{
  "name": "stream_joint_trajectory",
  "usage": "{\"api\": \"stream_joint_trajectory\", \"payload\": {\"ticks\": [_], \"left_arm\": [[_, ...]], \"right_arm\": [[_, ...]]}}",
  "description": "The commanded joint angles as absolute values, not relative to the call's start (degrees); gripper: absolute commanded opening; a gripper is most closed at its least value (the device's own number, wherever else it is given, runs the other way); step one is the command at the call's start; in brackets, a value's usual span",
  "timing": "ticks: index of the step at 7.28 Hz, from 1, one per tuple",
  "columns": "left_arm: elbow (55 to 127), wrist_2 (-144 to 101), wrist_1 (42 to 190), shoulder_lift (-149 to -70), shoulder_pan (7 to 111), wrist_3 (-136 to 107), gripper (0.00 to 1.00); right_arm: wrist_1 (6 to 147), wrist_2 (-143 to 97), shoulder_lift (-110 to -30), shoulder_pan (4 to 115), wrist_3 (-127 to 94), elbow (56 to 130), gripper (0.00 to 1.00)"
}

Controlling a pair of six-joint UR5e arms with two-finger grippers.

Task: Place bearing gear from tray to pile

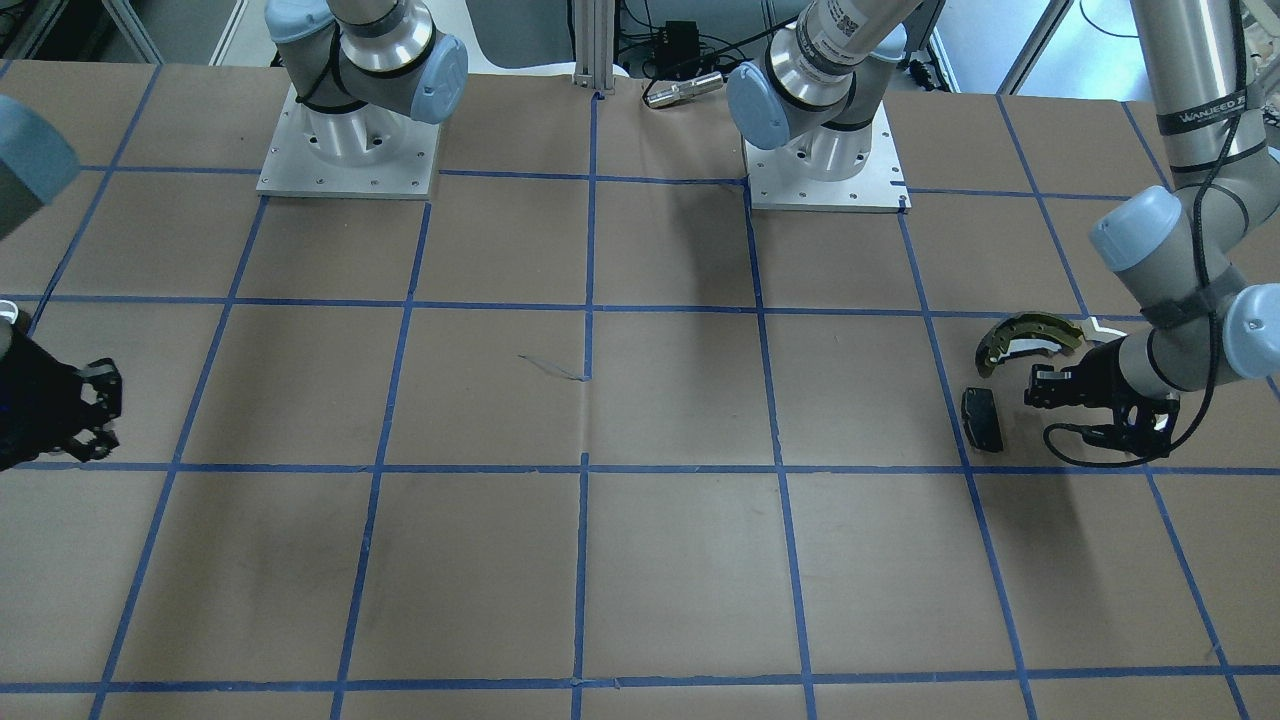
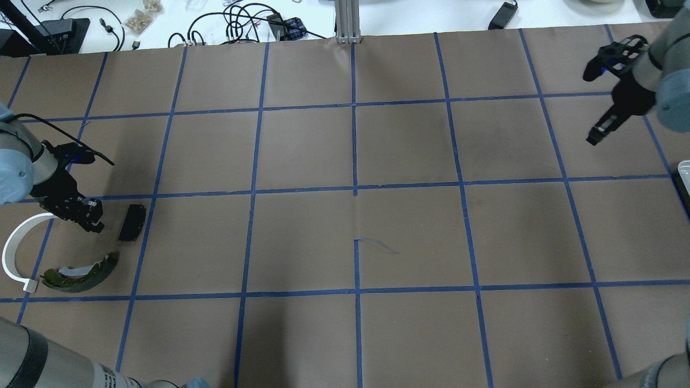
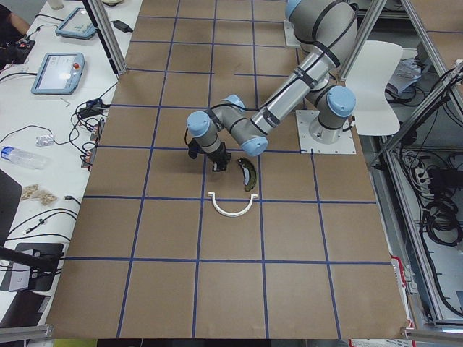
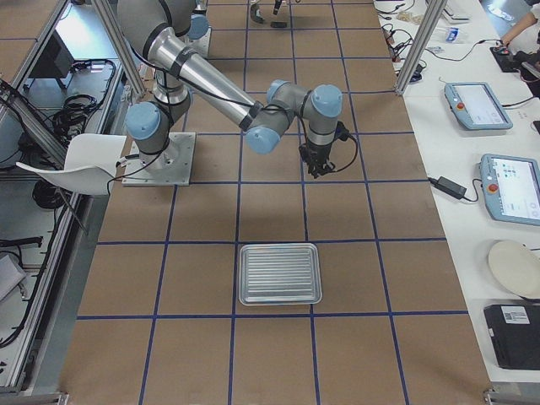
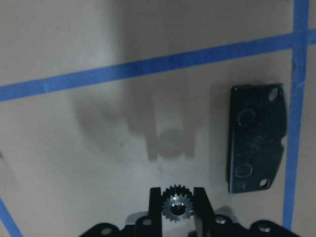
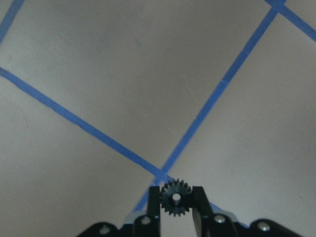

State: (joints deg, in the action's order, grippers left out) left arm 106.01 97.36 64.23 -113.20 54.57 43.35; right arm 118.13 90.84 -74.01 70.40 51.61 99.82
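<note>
- bearing gear (image 5: 177, 206) was pinched across its teeth in the left gripper (image 5: 177, 191), jaws narrow, bore facing the wrist camera
- it hung just above the paper near the bench's left end edge; its shadow fell apart from the jaws, so i judged it not yet down
- pile sat right there: black pad (image 2: 132, 222) just beside the jaws toward the bench middle, white arc (image 2: 11, 253) on the end-edge side, brake shoe (image 2: 81, 272) toward the robot's edge
- key relation: the gear was already over the bare patch between those three parts, the pad's long axis running roughly alongside the jaws, nothing touching
- right gripper (image 6: 176, 190) was also closed narrow, on a second gear (image 6: 175, 198), hanging over blue tape lines near the bench's right end edge
- tray (image 4: 280, 246) lay by that same right end edge, closer to the right arm, well apart from the pile
- left arm was clearly the nearer one to the pile
- judgement: carry was about done for the left; what remained was a short drop and opening the jaws
- risk: released on edge, the gear could roll off toward the pad or the tape line
</note>
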Motion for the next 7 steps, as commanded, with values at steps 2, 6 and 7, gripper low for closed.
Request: {"api": "stream_joint_trajectory", "payload": {"ticks": [2, 6, 7], "left_arm": [[106.17, 97.47, 62.93, -114.17, 54.40, 43.59, 0.59], [102.59, 96.16, 63.80, -112.86, 57.37, 43.77, 1.00], [101.87, 95.80, 65.11, -111.29, 59.48, 43.25, 1.00]], "right_arm": [[118.48, 88.60, -73.74, 92.82, 10.34, 100.02, 0.16], [130.14, 85.16, -65.24, 114.91, -27.09, 99.67, 0.17], [133.12, 85.78, -63.56, 119.31, -30.64, 99.76, 0.21]]}}
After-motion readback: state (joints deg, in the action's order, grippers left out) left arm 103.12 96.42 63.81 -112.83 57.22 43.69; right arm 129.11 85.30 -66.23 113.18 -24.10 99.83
